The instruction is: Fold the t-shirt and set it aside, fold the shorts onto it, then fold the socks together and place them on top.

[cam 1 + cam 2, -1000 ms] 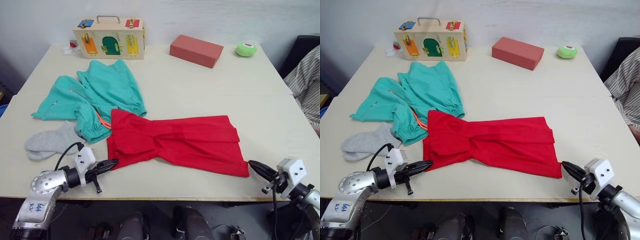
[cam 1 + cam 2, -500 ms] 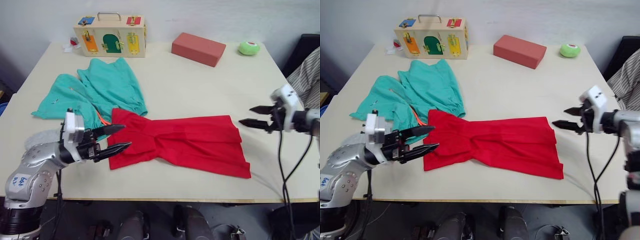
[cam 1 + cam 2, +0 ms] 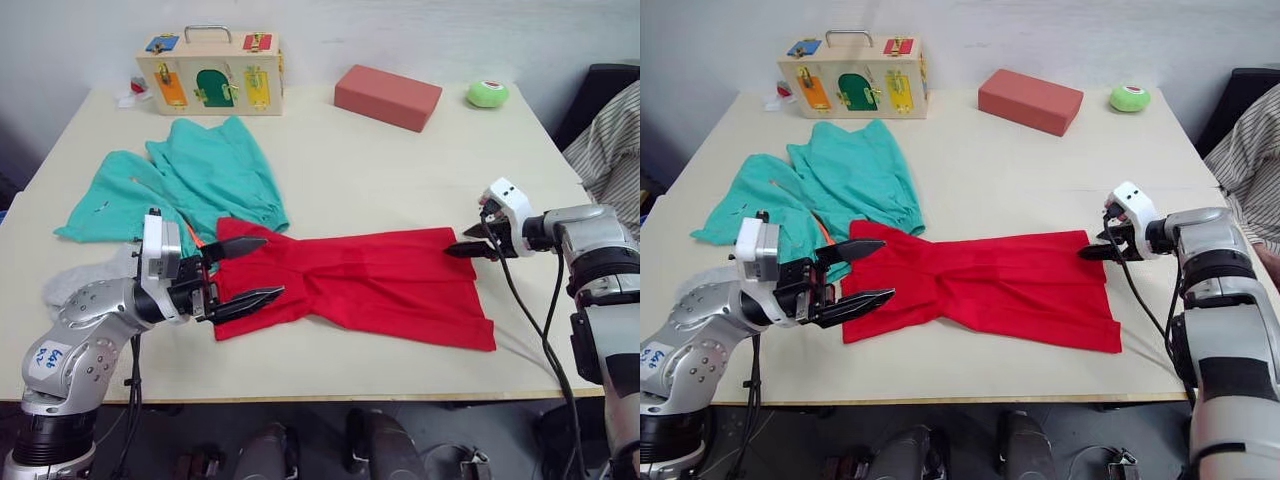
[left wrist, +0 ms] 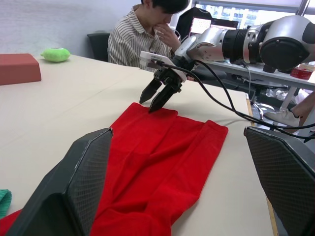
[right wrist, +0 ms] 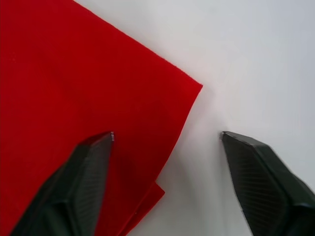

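Fingers spread wide on my left gripper (image 3: pixel 245 272) over the t-shirt (image 3: pixel 370 285); my right gripper (image 3: pixel 462 241) straddles its corner, open too.

Setting: an indoor robotics lab or office-type workroom. Evidence: a plain pale work table (image 3: pixel 400 180) against a bare light wall. At the table's far edge stand test props: a wooden latch-and-lock busy box (image 3: pixel 208 71), a red block (image 3: pixel 387 97) and a small green object (image 3: pixel 487 94). Beyond the table's far side in the left wrist view, a seated person in a striped shirt (image 4: pixel 142 34), a lit monitor (image 4: pixel 204 25) and a dark office chair (image 4: pixel 100 45).
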Action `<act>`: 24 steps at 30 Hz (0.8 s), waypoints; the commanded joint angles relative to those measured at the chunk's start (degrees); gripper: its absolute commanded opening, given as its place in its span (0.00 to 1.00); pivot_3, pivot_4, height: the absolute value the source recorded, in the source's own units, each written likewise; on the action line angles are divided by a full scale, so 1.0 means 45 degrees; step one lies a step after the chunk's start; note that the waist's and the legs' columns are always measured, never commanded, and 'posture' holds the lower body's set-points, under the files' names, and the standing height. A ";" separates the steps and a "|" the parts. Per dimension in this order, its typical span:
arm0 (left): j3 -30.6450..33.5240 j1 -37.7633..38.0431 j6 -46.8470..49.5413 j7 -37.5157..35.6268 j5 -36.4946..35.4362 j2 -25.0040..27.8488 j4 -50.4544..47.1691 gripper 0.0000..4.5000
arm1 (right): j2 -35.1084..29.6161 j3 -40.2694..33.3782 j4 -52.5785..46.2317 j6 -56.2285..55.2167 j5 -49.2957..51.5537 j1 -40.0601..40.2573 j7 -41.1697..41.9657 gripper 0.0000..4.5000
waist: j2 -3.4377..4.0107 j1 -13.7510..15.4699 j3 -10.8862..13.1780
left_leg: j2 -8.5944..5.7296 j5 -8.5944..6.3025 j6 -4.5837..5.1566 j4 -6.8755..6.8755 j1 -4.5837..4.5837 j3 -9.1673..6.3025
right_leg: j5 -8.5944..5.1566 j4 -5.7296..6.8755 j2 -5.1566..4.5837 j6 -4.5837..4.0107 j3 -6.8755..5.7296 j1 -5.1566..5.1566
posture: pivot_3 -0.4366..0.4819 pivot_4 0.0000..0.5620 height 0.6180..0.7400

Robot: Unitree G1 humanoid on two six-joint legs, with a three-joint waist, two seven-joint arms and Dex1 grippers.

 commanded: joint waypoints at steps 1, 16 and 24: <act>0.0063 0.0064 -0.0324 -0.0054 0.0183 -0.0013 -0.0327 1.00 | 0.0188 -0.0131 0.0237 -0.0344 -0.0284 -0.0268 0.0068 0.47 | 0.0000 -0.0030 0.0000 | 0.0000 0.0001 -0.0003 -0.0002 0.0001 0.0001 | 0.0000 0.0001 0.0001 0.0000 0.0003 -0.0001 | 0.48 0.27 1.00; 0.0134 0.0211 -0.0795 0.0223 0.0789 -0.0223 0.0062 1.00 | 0.0648 0.0366 0.0549 -0.1654 -0.2199 -0.1761 -0.2448 0.00 | 0.0002 -0.0050 0.0001 | -0.0001 0.0009 -0.0018 -0.0004 0.0008 0.0003 | 0.0000 0.0005 -0.0001 0.0000 0.0018 -0.0003 | 0.48 0.27 1.00; -0.0306 -0.0137 -0.1902 0.0327 0.2176 -0.0825 0.1234 1.00 | 0.1322 0.0317 0.1118 -0.3417 -0.2783 -0.1764 -0.4985 0.00 | 0.0003 -0.0057 0.0001 | -0.0001 0.0014 -0.0026 -0.0012 0.0008 0.0007 | 0.0000 0.0006 0.0002 -0.0001 0.0017 -0.0005 | 0.48 0.27 1.00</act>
